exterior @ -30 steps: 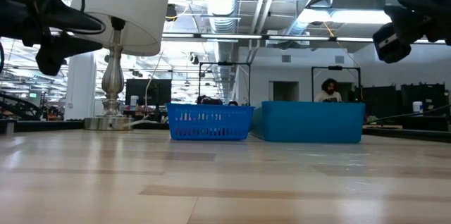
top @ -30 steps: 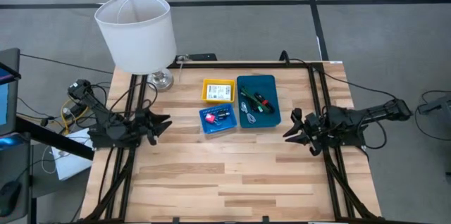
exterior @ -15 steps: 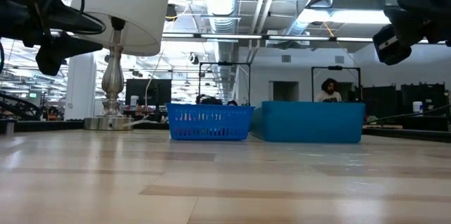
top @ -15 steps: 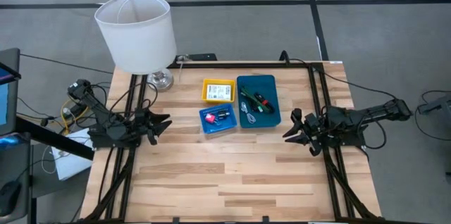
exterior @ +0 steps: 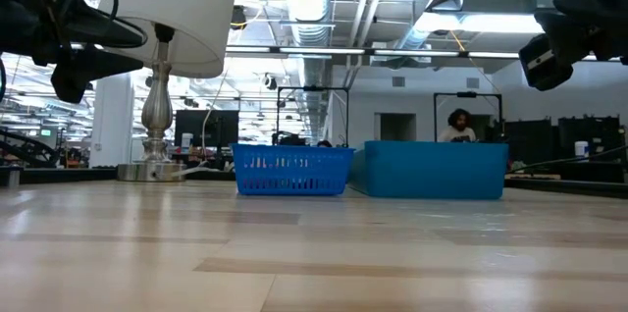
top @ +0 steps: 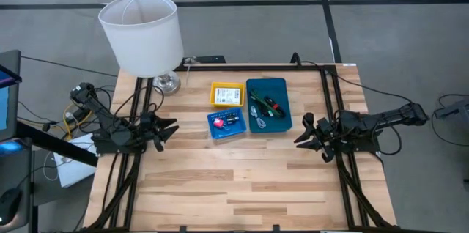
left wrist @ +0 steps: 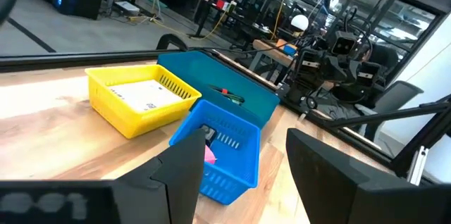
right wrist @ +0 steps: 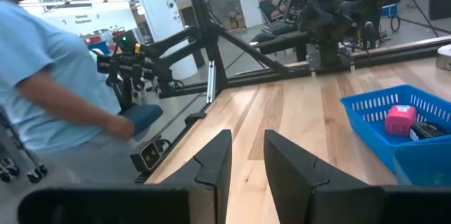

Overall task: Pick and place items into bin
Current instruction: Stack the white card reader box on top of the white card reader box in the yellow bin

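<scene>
**Both arms parked at the table's sides, trays filled at the far middle**

At the left edge of the table [top: 242, 182] the left gripper [top: 170, 129] hangs above the wood, its jaws about half open and holding nothing. Behind it, at the far left corner, a lamp with a white lampshade [top: 141, 31] stands on its metal base [top: 168, 82].

A broad strip of bare wood separates that gripper from the trays. The yellow tray [top: 226, 93] sits farthest back and holds a white printed card [top: 228, 95]; its print is too small to read. Just in front, the small blue tray [top: 227, 124] holds a red-pink bit [top: 218, 123] and dark pieces. Touching both on their right, the larger teal tray [top: 268, 105] holds a green piece [top: 257, 103], a black stick-like piece with a red mark [top: 272, 105] and a thin grey cable [top: 261, 121].

The whole near half of the table lies open.

At the right edge the right gripper [top: 303, 138] points toward the trays, well apart from them, its jaws narrowly parted on nothing. In the right wrist view a person in a light blue shirt [right wrist: 42, 76] stands beyond the table.
</scene>
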Controlling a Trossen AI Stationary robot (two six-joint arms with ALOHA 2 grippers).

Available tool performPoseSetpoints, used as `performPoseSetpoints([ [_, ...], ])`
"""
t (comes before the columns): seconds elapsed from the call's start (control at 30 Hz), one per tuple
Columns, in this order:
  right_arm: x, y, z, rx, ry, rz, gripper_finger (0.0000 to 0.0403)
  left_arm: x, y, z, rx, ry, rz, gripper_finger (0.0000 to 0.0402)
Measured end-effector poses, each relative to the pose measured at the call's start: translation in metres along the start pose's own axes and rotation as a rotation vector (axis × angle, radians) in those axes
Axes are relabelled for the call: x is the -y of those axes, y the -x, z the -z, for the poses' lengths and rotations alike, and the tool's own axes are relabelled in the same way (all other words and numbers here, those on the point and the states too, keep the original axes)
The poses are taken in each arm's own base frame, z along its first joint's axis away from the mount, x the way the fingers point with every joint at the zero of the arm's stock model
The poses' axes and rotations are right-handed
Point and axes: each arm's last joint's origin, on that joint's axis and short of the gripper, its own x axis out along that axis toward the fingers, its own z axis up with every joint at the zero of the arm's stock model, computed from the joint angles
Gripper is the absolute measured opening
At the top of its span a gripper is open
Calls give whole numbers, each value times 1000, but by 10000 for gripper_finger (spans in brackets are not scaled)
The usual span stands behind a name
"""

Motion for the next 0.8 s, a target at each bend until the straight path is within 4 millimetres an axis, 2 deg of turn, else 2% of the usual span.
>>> performPoseSetpoints([
  [0.8,0,0,0,0,0,0,77,0,0,0,-1,-14,1,190],
])
